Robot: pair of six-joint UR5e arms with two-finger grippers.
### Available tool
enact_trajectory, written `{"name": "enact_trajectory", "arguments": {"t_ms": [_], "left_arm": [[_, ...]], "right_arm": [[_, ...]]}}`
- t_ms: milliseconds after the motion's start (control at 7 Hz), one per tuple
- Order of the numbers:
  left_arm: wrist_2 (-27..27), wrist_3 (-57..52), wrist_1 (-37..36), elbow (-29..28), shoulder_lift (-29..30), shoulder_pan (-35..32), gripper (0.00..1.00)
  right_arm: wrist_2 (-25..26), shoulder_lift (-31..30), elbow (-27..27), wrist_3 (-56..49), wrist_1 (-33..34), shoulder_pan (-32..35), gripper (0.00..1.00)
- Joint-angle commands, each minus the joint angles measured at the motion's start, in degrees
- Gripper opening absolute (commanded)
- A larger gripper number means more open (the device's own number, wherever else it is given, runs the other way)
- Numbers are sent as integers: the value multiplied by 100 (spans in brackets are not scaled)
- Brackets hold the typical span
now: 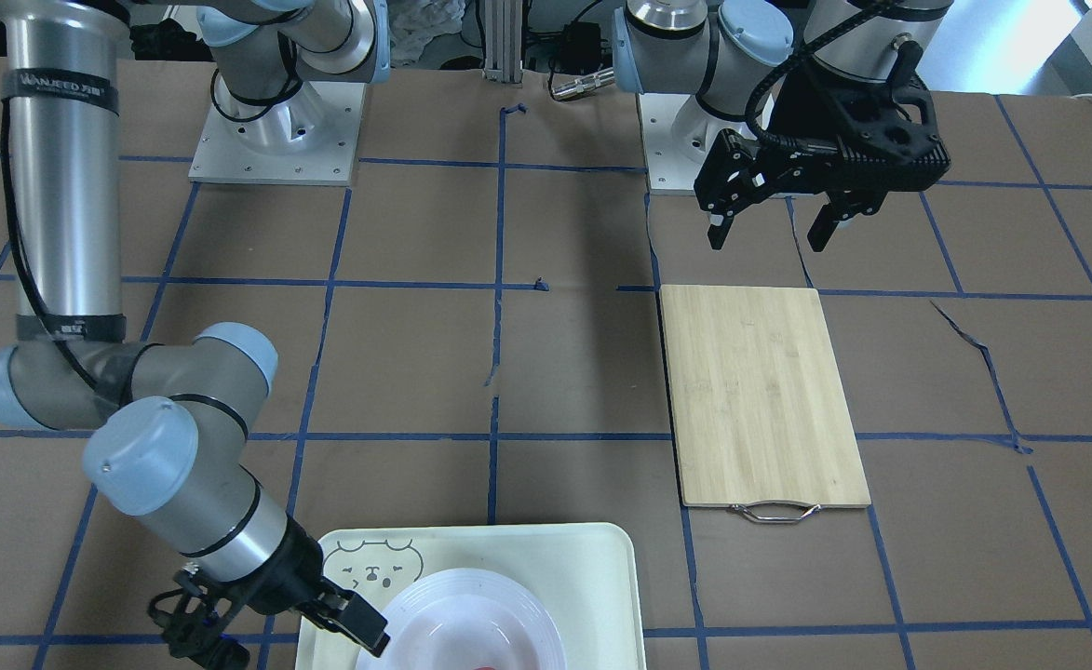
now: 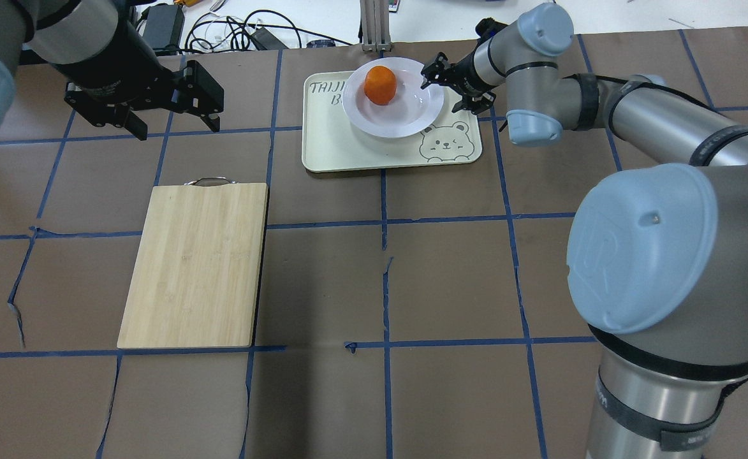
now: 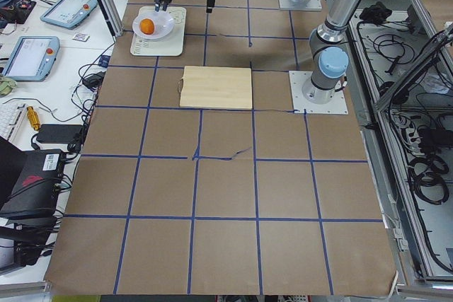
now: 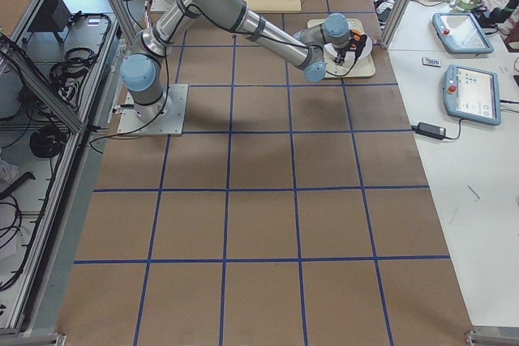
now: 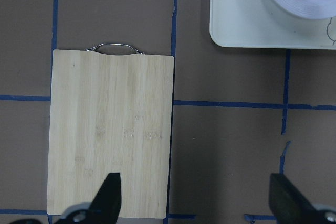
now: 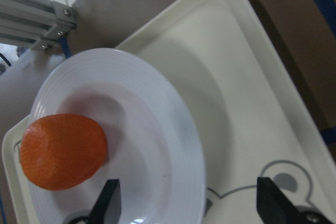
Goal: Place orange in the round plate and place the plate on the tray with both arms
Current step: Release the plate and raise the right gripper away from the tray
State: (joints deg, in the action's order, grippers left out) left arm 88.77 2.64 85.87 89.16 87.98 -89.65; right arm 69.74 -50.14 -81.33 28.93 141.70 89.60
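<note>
The round plate (image 1: 471,596) and the tray (image 1: 601,577) run off the front-facing view's bottom edge (tray lettering (image 2: 324,88) partly plate-covered).

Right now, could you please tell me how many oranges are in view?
1. The orange lies in the white plate, toward one side of it, and the plate is on the tray. No other orange shows, and none seems hidden.

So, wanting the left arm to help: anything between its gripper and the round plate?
Nothing visible. Only bare table separates the left gripper and the round plate; the cutting board lies off that line.
</note>
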Motion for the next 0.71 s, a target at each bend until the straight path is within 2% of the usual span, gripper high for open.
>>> {"name": "enact_trajectory", "arguments": {"t_ms": [0,143,286,571], "left_arm": [[0,0,0,5,0,0,100],[0,0,0,5,0,0,100],[0,0,0,5,0,0,100],[0,0,0,5,0,0,100]], "right_arm": [[1449,-1028,-32,-1584,-1901,-188,91],[1942,-1467,-50,-2019,-3058,-215,95],[2008,-2037,-32,-2615,-3809,-233,99],[1930,-3154,-67,-2691,-5092,-154,100]]}}
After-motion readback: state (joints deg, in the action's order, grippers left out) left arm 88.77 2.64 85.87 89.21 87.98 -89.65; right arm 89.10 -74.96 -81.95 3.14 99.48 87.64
